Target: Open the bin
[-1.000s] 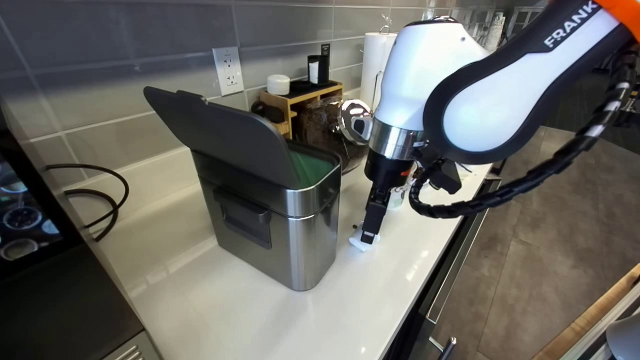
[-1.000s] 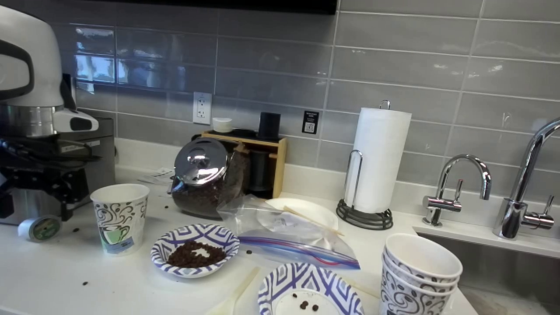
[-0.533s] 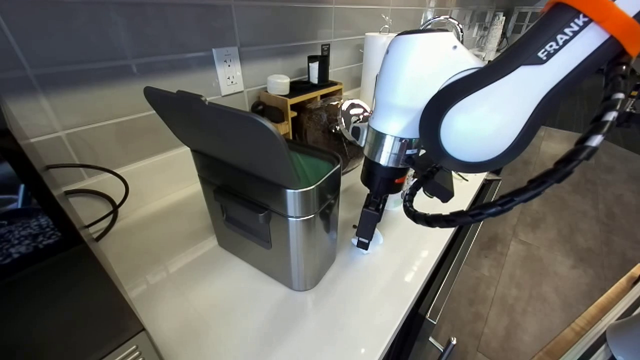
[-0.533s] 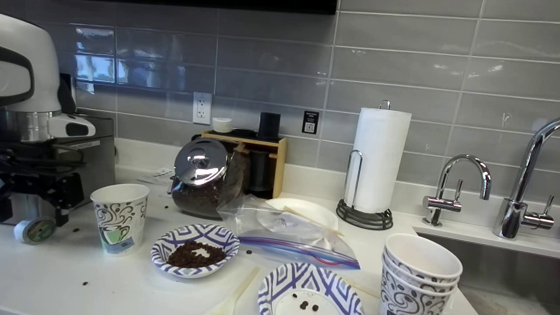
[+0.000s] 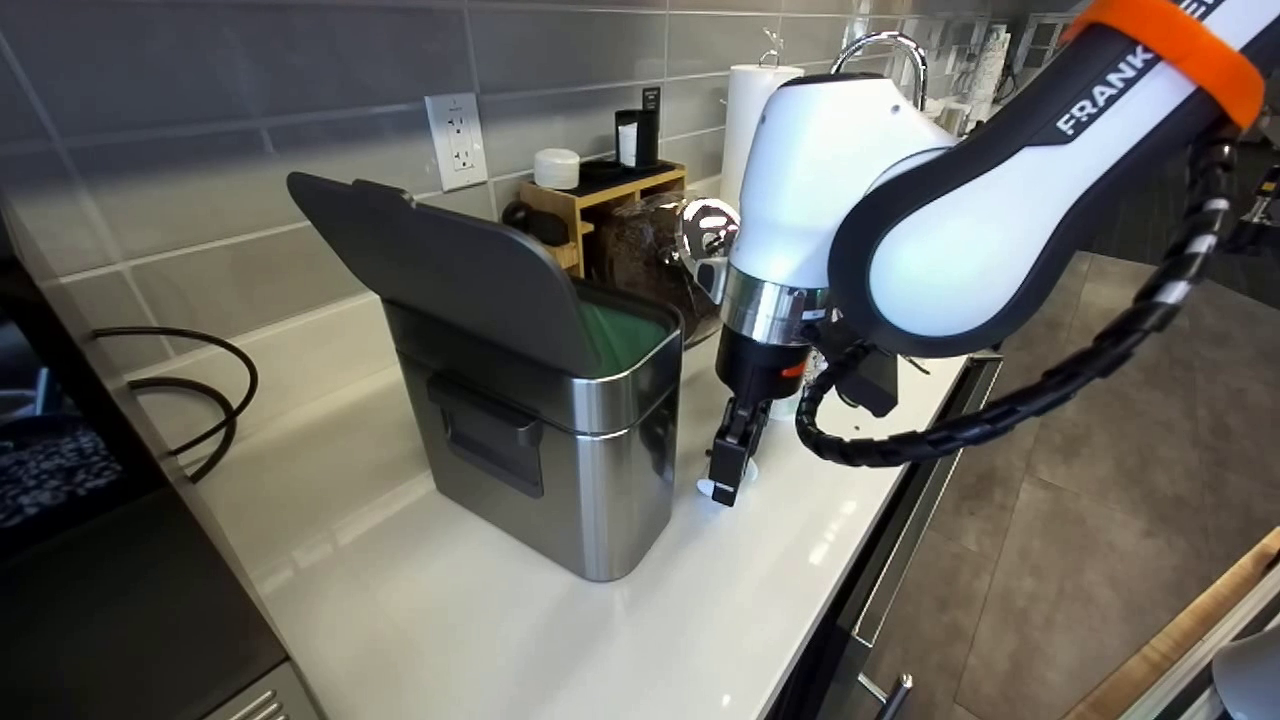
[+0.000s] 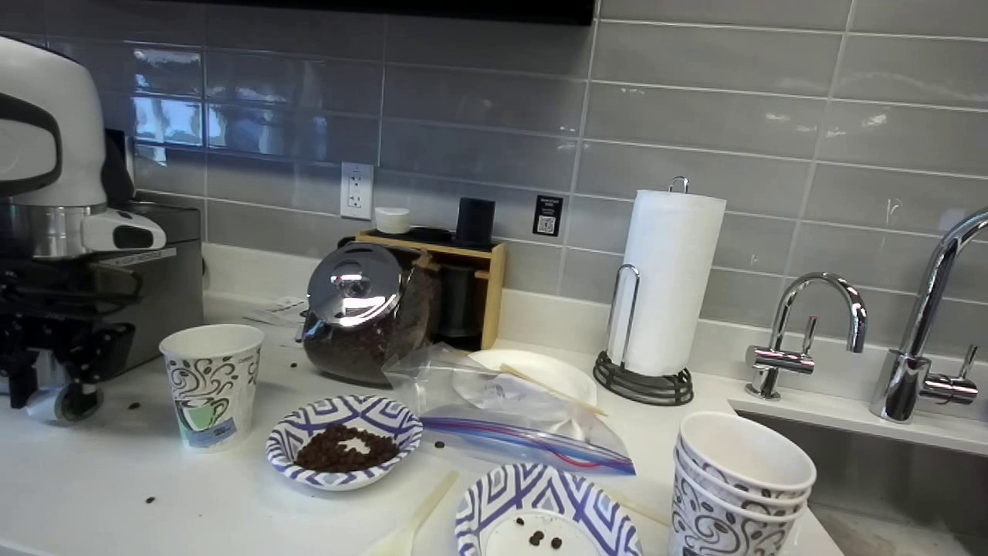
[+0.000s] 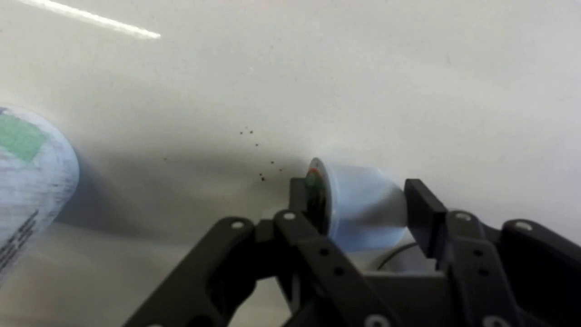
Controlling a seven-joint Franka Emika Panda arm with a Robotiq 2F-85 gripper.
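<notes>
The bin [image 5: 565,470] stands upright on the counter [image 5: 470,640]. Its lid [image 5: 450,270] is up and tilted; from where I stand, the green interior shows beside it. The arm [image 5: 950,240] hangs over the counter with the gripper [image 7: 356,195] pointing down, just beside the bin and apart from it.

Fingers [image 7: 424,218]: drawn in part way, spaced by the length of one pod [image 7: 370,209]. One finger bears on the pod's printed face; the opposite finger bears on its plain base. The pod is pinched end to end, lying on its side, with its white shell spanning the space between the two tips. The finger at the printed face hides part of the green and dark print. The pod sits very low; I cannot tell whether it touches the counter or is just clear of it.

Surroundings: a cup [image 6: 212,386] stands upright near the gripper, apart from the fingers. A bowl [image 6: 343,444] with dark brown contents rests next to the cup. Behind them, in an exterior view, is a jar [image 6: 355,309] with a shiny metal cover, near a wooden rack [image 6: 494,301]. A clear bag [image 6: 494,401] lies beside the bowl.
</notes>
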